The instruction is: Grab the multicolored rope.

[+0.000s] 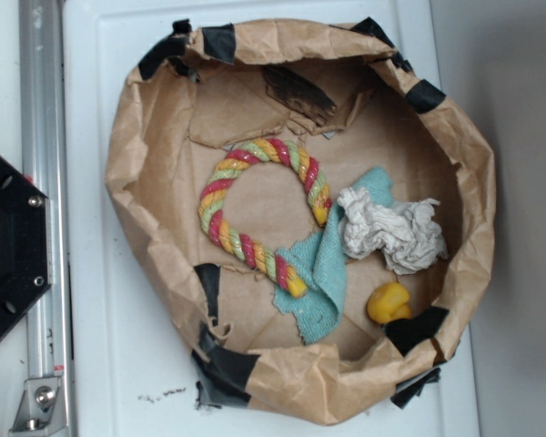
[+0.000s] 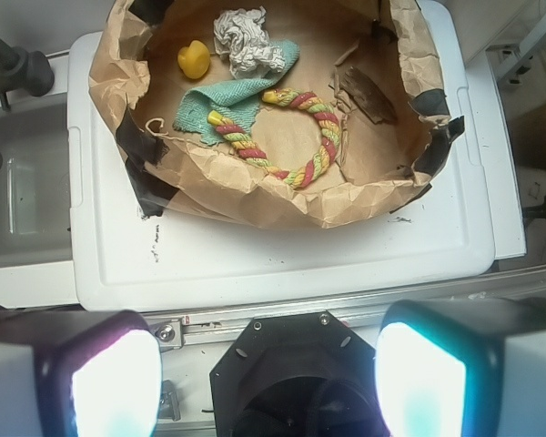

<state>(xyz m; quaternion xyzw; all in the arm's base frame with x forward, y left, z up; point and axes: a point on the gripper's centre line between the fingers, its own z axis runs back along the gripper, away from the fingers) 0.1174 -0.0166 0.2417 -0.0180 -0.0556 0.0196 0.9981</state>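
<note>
Inside the brown paper nest [image 1: 146, 182] on the white tabletop [image 1: 100, 355]: one rope [image 1: 220, 187], one teal cloth [image 1: 326, 273], one white paper wad [image 1: 391, 232], one small yellow piece [image 1: 389, 303]. That makes four loose things, plus torn cardboard scraps [image 1: 296, 91] at one side of the nest. Black tape patches [image 1: 220, 366] sit along the nest rim; several, not counted exactly.

The rope is pink-red, yellow and green twist, curved into an open ring, lying flat on the paper floor. One of its ends lies on the cloth, the other just beside it. The wad lies on the cloth's other part, apart from the rope. The yellow piece lies alone by the nest wall, near the wad.

Exterior view: a metal rail [image 1: 41, 137] and my black base [image 1: 9, 246] beside the tabletop. None of my fingers appear there.

Wrist view only: my two fingers [image 2: 96, 382] in the near corners, blurred, pads lit pale teal, spread wide with nothing between them. They hang well clear of the nest, out over the base. This view also shows a grey sink [image 2: 27, 191] beside the tabletop. Rope [image 2: 287, 168], cloth [image 2: 227, 96], wad [image 2: 246, 41] and yellow piece [image 2: 194, 59] all show here too, seen from the opposite side.
</note>
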